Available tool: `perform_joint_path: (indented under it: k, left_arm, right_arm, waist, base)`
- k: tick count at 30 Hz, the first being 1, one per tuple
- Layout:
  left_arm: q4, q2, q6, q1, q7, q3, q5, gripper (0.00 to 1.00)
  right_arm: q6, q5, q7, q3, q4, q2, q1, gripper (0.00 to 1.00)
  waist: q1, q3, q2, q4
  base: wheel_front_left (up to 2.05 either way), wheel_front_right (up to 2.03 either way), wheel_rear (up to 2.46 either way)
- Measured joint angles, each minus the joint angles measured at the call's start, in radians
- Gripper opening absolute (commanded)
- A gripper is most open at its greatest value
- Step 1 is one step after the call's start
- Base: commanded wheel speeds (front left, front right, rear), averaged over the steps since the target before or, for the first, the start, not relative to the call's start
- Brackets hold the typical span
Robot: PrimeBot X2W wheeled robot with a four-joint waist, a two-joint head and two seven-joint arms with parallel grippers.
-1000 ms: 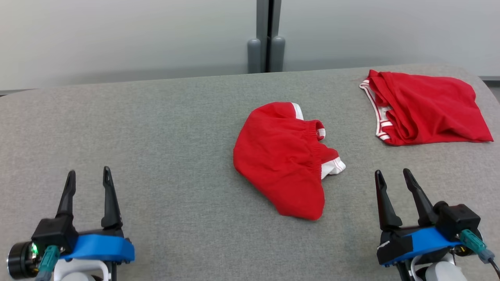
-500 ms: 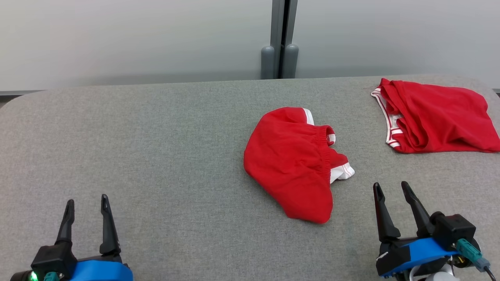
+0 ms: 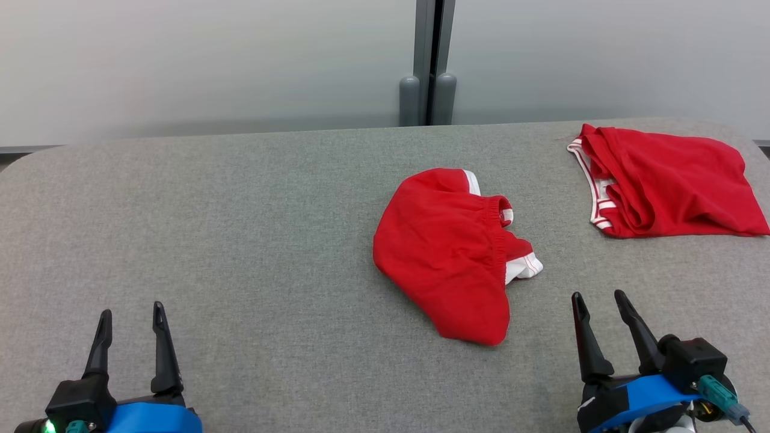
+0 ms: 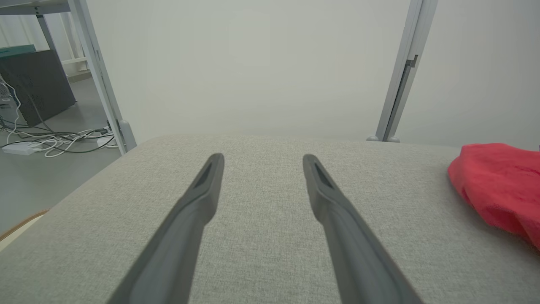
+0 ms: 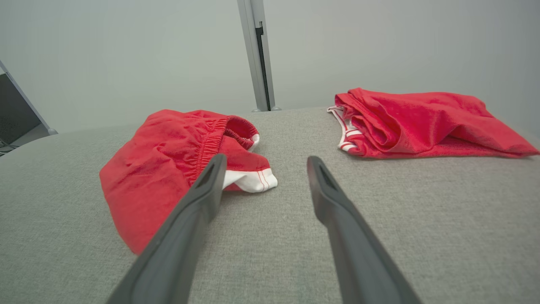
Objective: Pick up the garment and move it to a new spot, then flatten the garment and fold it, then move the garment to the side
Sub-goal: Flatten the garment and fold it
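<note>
The garment [image 3: 445, 252] is a crumpled pair of red shorts with white trim, lying on the grey padded table [image 3: 240, 240] a little right of centre. In the right wrist view the garment [image 5: 168, 160] lies just ahead and left of the fingers. Its edge also shows at the right of the left wrist view as a red garment [image 4: 498, 181]. My right gripper [image 3: 598, 294] stands open and empty, near the table's front, right of the shorts and apart from them. My left gripper [image 3: 132, 310] stands open and empty at the front left, far from the cloth.
A second red garment [image 3: 668, 180] with white-striped trim lies bunched at the table's far right corner, also seen ahead and right as a second red garment [image 5: 413, 122]. A grey post [image 3: 428, 60] and pale wall stand behind the table. Cables [image 4: 55, 141] lie on the floor beyond its left end.
The head view has shifted a little, and both grippers now sit lower in it, nearer the bottom edge. Both garments lie as before. Both grippers stay open.
</note>
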Motion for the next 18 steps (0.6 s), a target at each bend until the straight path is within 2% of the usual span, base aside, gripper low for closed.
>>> perform_joint_path:
  k: [10, 18]
  left_arm:
    - [0.008, -0.016, -0.011, 0.000, 0.000, 0.019, 0.019, 1.00]
    - [0.010, -0.028, -0.021, -0.015, 0.000, 0.024, 0.034, 1.00]
  right_arm:
    - [0.000, 0.001, 0.006, 0.037, 0.014, 0.000, -0.010, 1.00]
    - [0.000, -0.006, 0.050, 0.137, 0.068, 0.000, -0.157, 1.00]
  waist:
    - [0.0001, -0.002, 0.0000, -0.003]
    - [0.0001, 0.020, 0.0000, -0.003]
  base:
    - [0.00, 0.00, 0.00]
    - [0.00, 0.00, 0.00]
